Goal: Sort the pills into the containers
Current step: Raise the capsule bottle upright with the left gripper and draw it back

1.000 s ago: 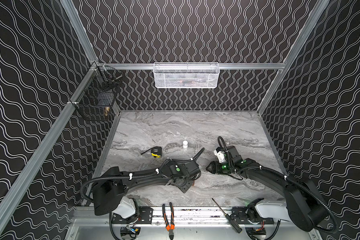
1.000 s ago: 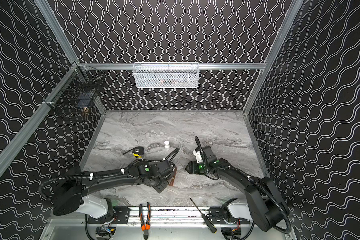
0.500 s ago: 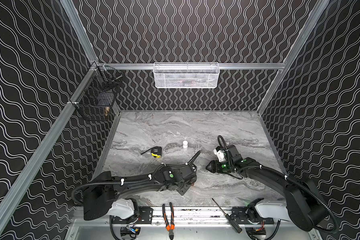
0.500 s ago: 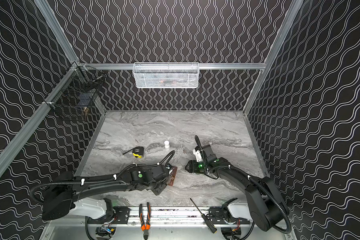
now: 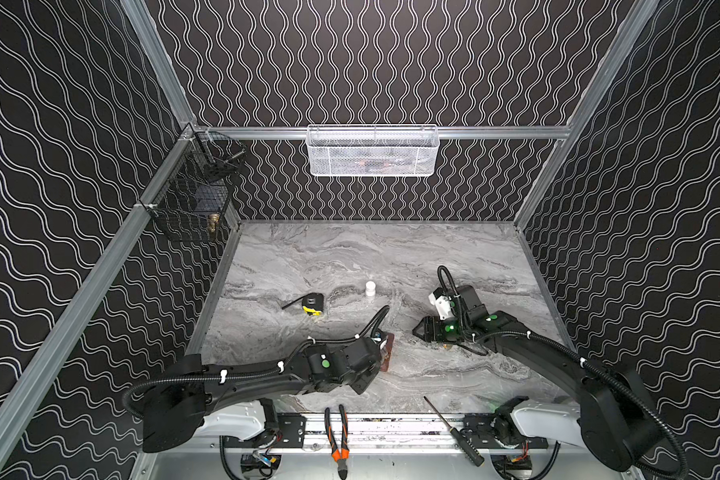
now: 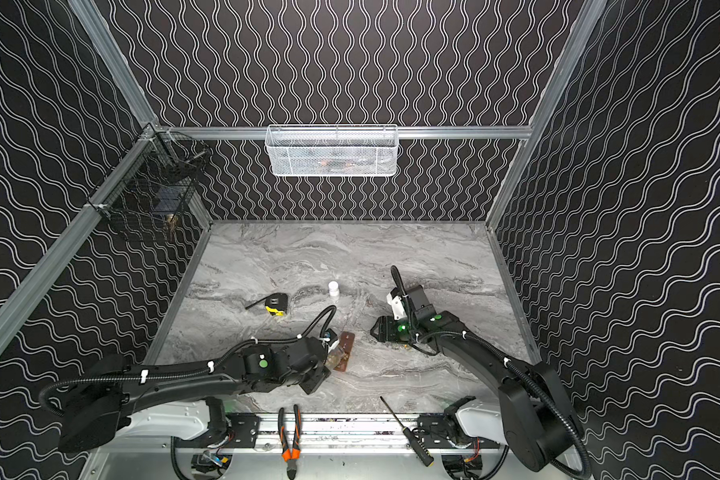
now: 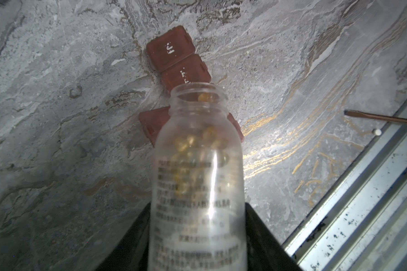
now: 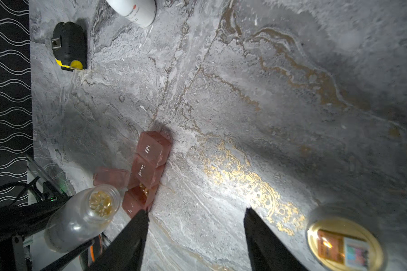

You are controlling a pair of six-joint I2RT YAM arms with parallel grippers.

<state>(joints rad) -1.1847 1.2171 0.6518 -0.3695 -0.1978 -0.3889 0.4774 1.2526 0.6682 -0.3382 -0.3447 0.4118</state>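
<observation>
The containers (image 7: 174,54) are a reddish-brown strip of joined lidded compartments lying near the table's front middle, seen in both top views (image 5: 386,353) (image 6: 346,351). One lid (image 8: 111,176) is flipped open sideways, and yellow pills (image 8: 143,187) lie in that compartment. My left gripper (image 7: 197,211) is shut on a clear, uncapped bottle (image 7: 197,176) holding several yellow pills (image 7: 197,143). The bottle is tilted with its mouth over the open compartment. My right gripper (image 8: 196,210) hangs open and empty just right of the strip, one fingertip (image 8: 143,215) by its near end.
A gold bottle lid (image 8: 343,244) lies on the table beside my right gripper. A tape measure (image 5: 312,303) and a small white bottle (image 5: 370,289) stand farther back. Pliers (image 5: 336,432) and a screwdriver (image 5: 454,432) lie on the front rail. A small white pill (image 7: 377,132) sits at the table edge.
My left arm has drawn back and lowered toward the front left, the bottle staying over the strip. The right arm has shifted slightly.
</observation>
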